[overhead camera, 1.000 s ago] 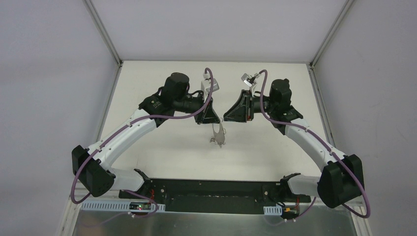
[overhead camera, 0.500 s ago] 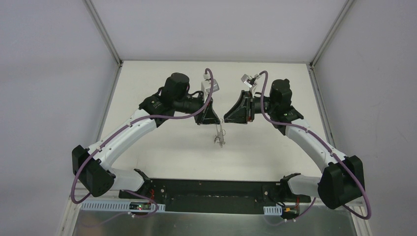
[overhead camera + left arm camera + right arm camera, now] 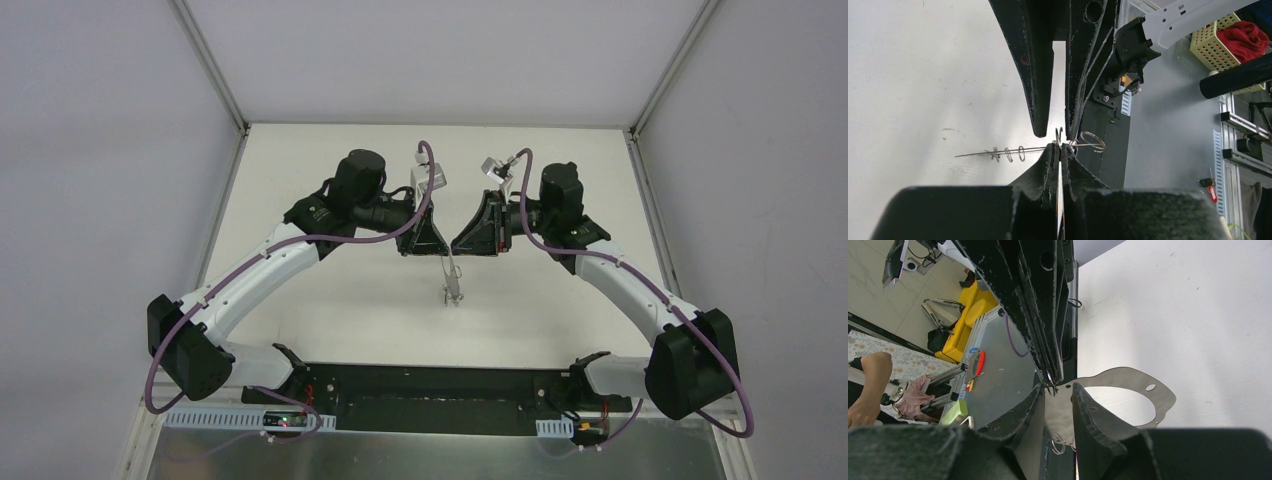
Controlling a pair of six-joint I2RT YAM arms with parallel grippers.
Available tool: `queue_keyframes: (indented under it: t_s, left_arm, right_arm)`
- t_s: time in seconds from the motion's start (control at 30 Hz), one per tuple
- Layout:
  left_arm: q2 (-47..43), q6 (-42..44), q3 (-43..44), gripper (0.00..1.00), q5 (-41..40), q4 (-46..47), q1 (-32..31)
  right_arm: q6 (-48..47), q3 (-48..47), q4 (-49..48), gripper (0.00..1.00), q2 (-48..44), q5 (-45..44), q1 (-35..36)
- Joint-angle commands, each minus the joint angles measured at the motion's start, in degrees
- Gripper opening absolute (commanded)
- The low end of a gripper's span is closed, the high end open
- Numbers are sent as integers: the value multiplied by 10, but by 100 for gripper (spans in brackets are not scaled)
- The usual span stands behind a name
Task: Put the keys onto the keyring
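Note:
The keyring hangs as a flat silver plate with small rings below the two grippers, seen nearly edge on. My left gripper is shut on its wire. In the left wrist view the tips pinch the wire, with small silver rings strung to the left and a larger ring to the right. My right gripper faces it tip to tip, open, its fingers either side of a small upright hook of wire. In the right wrist view the gap shows that wire and part of the plate. The keys are out of view.
The white table lies under both arms, with the black base plate at its near edge and grey walls on three sides. A grey shadow falls on the table below the grippers. A basket stands off the table.
My right gripper has moved left, closer to the left gripper's tips, and its jaws have narrowed a little. The hanging keyring has turned more edge on. The left gripper has stayed put.

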State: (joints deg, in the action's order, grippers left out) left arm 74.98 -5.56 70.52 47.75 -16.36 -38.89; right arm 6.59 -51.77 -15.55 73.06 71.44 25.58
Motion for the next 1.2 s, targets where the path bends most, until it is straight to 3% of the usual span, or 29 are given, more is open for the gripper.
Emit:
queue_keyframes:
  t_s: [0.0,0.63,0.8,1.07,1.1,1.17]
  left_arm:
    - [-3,-6,0,0,22,33,3]
    - [2,-10,1,0,16,32,3]
    - [2,-9,1,0,17,34,3]
    - [-7,5,-3,0,14,30,3]
    - [-8,10,-2,2,11,27,4]
    - [-11,19,0,18,3,19,4]
  right_arm:
    - [-15,-25,-4,26,-6,21,4]
    - [-11,-24,-3,14,-15,29,4]
    - [-5,-19,-9,0,-16,31,4]
    - [-6,-14,-13,0,-27,34,-13]
    - [-9,-12,-13,0,-29,33,-15]
    - [-18,-8,-12,0,-32,31,-20]
